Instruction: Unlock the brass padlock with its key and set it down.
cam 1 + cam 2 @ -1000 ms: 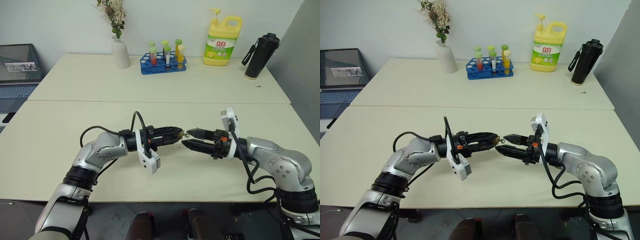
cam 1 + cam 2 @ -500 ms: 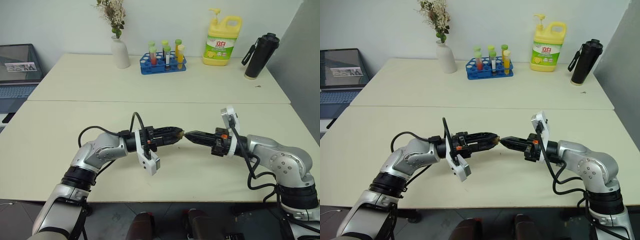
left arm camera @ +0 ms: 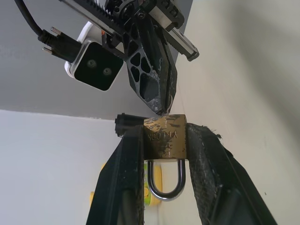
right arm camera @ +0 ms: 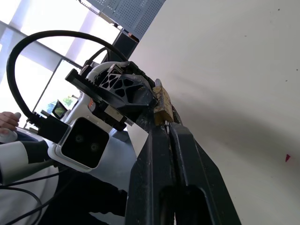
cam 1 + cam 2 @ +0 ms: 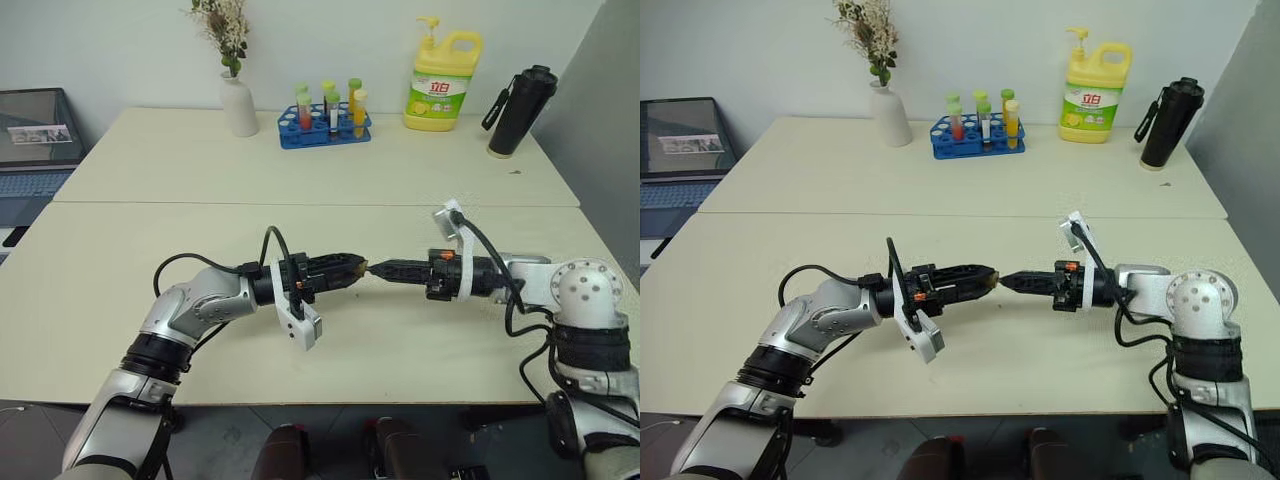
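Both arms are held tip to tip above the near cream tabletop (image 5: 120, 290), in front of the robot. Left end effector (image 3: 165, 136) is pinching the small yellow-gold brass padlock (image 3: 165, 137) by its block body between the two black fingers (image 3: 123, 159); the thin silver U-shaped shackle (image 3: 165, 183) hangs back between the fingers, toward the wrist, closed as far as I can see. Right end effector (image 5: 374, 268) has its fingers pressed together, tips meeting the exposed face of the padlock body. Key can't be made out at the tips, too small or hidden. Padlock is off the tabletop, held mid-air between the arms. On the far tabletop: white vase with dried flowers (image 5: 238, 100), blue rack of coloured test tubes (image 5: 325, 122), yellow detergent pump bottle (image 5: 442, 82), black flask (image 5: 518, 112). Laptop (image 5: 35, 135) at far left.
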Robot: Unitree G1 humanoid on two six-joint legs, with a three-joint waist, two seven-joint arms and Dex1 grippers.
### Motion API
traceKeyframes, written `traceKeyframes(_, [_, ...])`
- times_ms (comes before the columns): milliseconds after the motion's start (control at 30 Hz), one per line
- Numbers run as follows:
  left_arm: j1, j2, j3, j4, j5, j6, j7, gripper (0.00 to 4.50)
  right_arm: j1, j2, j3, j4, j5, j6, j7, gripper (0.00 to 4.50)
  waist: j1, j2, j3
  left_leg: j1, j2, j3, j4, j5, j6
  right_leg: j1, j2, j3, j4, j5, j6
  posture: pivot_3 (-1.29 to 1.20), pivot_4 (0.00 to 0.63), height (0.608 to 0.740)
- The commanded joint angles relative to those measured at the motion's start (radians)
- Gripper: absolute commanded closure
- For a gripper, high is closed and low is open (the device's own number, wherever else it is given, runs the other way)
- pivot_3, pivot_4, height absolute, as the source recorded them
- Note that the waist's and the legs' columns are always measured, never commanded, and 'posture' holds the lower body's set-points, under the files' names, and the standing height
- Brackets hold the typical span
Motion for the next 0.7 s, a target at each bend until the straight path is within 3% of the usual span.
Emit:
traceKeyframes(33, [0.006, 0.013, 0.0, -0.034, 0.009, -0.005, 0.022, 3.58, -0.04, 0.025, -0.078, 0.057, 0.099, 0.051, -0.113, 4.5, 0.0, 0.0, 0.0, 0.0, 0.0, 0.0, 0.0, 0.0, 0.0, 0.0, 0.0, 0.0, 0.0, 0.0, 0.0, 0.0, 0.15, 0.74])
traceKeyframes(433, [0.021, 0.025, -0.008, -0.053, 0.025, -0.002, 0.044, 3.58, -0.055, 0.015, -0.063, 0.176, 0.393, 0.014, -0.399, 4.5, -0.001, 0.0, 0.0, -0.001, -0.001, 0.0, 0.0, 0.0, 0.0, 0.0, -0.002, 0.0, 0.0, 0.0, 0.0, 0.0, 0.15, 0.74])
traceKeyframes(700, [0.018, 0.028, -0.014, -0.052, 0.045, -0.011, 0.064, 3.58, -0.019, -0.069, 0.075, 0.18, 0.677, -0.108, -0.571, 4.5, -0.002, 0.0, 0.0, -0.001, -0.001, 0.001, 0.0, 0.0, 0.0, 0.0, -0.001, 0.0, -0.001, 0.0, 0.0, 0.0, 0.15, 0.74])
